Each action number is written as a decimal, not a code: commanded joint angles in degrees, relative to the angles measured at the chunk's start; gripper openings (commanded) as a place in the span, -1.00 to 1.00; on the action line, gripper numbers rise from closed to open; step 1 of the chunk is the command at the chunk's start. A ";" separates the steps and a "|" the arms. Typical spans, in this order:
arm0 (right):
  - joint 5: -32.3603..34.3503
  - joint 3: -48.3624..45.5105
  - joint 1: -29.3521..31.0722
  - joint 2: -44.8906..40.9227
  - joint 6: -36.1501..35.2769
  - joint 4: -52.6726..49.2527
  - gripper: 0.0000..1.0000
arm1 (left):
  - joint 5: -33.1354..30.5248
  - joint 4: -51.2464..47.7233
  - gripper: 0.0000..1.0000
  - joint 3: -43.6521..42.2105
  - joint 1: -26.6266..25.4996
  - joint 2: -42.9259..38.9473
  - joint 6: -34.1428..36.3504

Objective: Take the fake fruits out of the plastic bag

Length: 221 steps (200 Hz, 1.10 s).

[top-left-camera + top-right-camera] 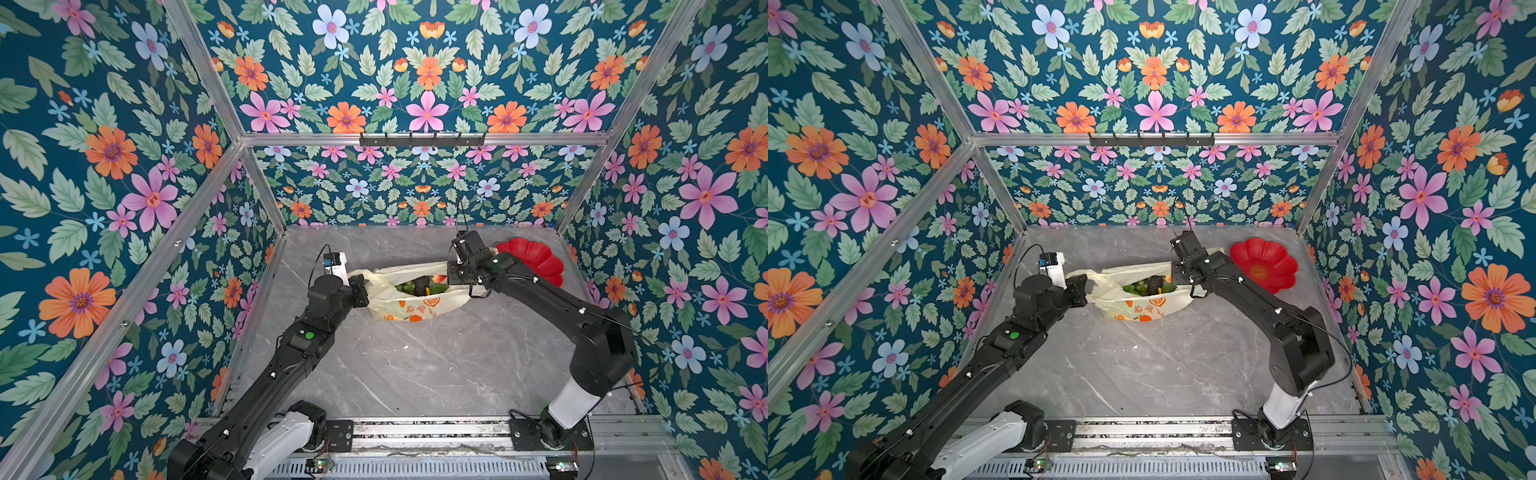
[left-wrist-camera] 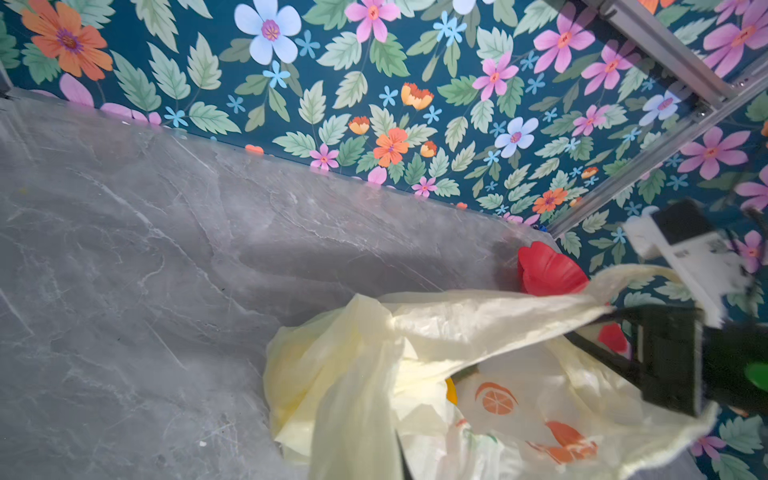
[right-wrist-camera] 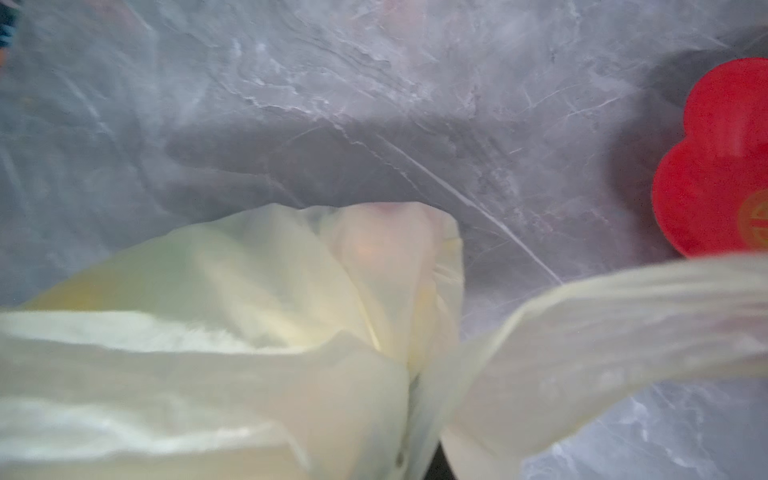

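Small glossy plastic fake fruits (image 1: pixel 419 286) lie inside the thin, pale-yellow, crinkly plastic bag (image 1: pixel 415 311) with orange-red fruit prints. A green grape bunch (image 1: pixel 405 286) and a dark avocado (image 1: pixel 423 283) are visible through its mouth. None is seen outside it.

Taking the robot's base as 6 o'clock, the bag rests on the grey marble-patterned tabletop (image 1: pixel 415 365) just toward 12 o'clock from centre. Its mouth faces up and is drawn out into a long slot.

At the bag's 9 o'clock, the black left gripper (image 1: pixel 362 291) is pressed together on the bag's rim and handle film. At its 2 o'clock, the black right gripper (image 1: pixel 451 275) is closed, pinching the opposite rim. In the left wrist view the film runs taut to its fingers (image 2: pixel 590 334).

A red flower-shaped plastic plate (image 1: pixel 1264 266) sits at about 2 o'clock on the table, near the bag's right end. Whether they touch cannot be judged.
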 commanded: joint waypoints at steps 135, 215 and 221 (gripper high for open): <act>-12.13 -16.49 -3.14 -14.70 10.68 14.66 -1.00 | -15.71 -19.06 0.25 17.07 -4.94 11.14 2.03; -8.40 -14.78 -0.82 -14.77 9.21 13.41 -1.00 | -24.18 -33.12 0.47 27.09 -9.80 5.25 0.89; -8.33 -14.67 -0.67 -14.62 9.19 13.36 -1.00 | -23.15 -33.01 0.45 27.85 -10.91 5.27 0.82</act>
